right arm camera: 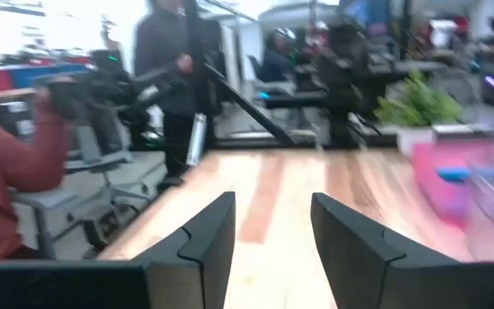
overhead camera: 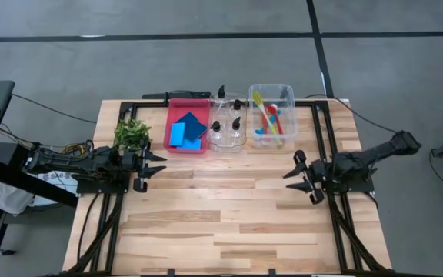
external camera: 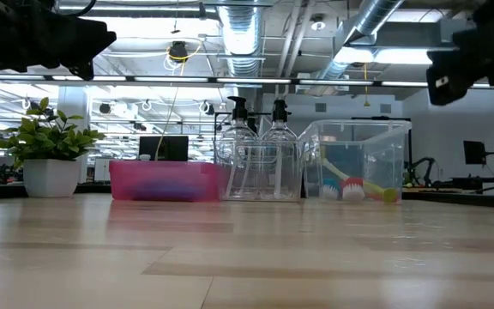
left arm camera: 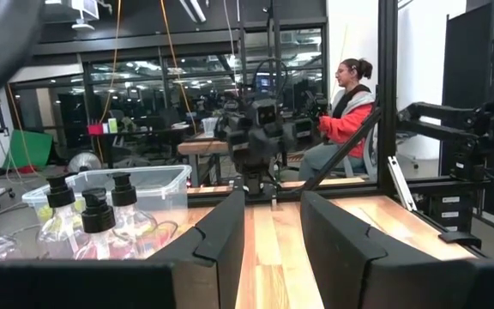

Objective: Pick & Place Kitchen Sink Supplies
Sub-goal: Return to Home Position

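Several clear pump bottles (overhead camera: 227, 123) stand in a clear bin at the table's far side; in the low view the bottles (external camera: 257, 154) show upright. Three blue sponges (overhead camera: 188, 129) lie in the red bin (overhead camera: 171, 144). Coloured brushes (overhead camera: 270, 121) lie in the clear bin (overhead camera: 288, 94) to the right. My left gripper (overhead camera: 160, 164) hovers open at the table's left, beside the plant, fingers pointing right. My right gripper (overhead camera: 290, 174) hovers open at the table's right, fingers pointing left. In the wrist views the left gripper (left arm camera: 273, 227) and right gripper (right arm camera: 273, 225) hold nothing.
A small leafy plant (overhead camera: 131, 134) in a white pot (external camera: 50, 177) stands near the left gripper. A black frame rail (overhead camera: 314, 101) runs round the table's far and side edges. Bare wood (overhead camera: 221, 223) fills the near half. People stand and sit beyond the table.
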You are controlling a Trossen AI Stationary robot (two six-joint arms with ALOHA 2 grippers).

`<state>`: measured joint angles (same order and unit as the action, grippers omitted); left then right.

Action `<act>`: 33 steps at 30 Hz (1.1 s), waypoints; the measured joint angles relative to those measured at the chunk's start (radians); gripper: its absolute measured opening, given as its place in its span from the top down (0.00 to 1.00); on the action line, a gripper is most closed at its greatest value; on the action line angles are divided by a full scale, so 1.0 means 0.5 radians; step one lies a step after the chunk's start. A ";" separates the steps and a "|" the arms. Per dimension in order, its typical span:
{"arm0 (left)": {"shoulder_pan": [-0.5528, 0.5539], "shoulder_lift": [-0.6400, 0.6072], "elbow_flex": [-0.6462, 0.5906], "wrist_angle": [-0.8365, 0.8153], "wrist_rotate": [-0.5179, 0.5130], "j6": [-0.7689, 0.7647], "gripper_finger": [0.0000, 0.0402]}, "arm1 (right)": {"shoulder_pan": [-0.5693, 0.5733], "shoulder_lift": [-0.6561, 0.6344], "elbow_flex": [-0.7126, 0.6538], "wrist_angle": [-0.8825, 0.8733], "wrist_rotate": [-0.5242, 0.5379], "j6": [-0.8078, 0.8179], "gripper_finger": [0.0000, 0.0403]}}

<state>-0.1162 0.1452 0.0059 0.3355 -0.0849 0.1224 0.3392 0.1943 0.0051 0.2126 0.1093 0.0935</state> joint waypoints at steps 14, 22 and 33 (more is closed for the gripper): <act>-0.001 0.000 0.000 0.007 0.001 0.000 0.71 | -0.104 -0.230 0.000 -0.366 -0.010 0.047 0.62; -0.004 -0.094 0.001 0.011 0.005 0.000 0.71 | -0.104 -0.226 0.000 -0.365 -0.010 0.024 0.63; 0.013 -0.290 0.001 0.240 0.009 0.000 0.71 | -0.103 -0.186 -0.001 -0.367 -0.011 0.254 0.63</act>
<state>-0.1097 0.0002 0.0063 0.4553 -0.0805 0.1223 0.2874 0.1011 0.0048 0.0292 0.1037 0.2205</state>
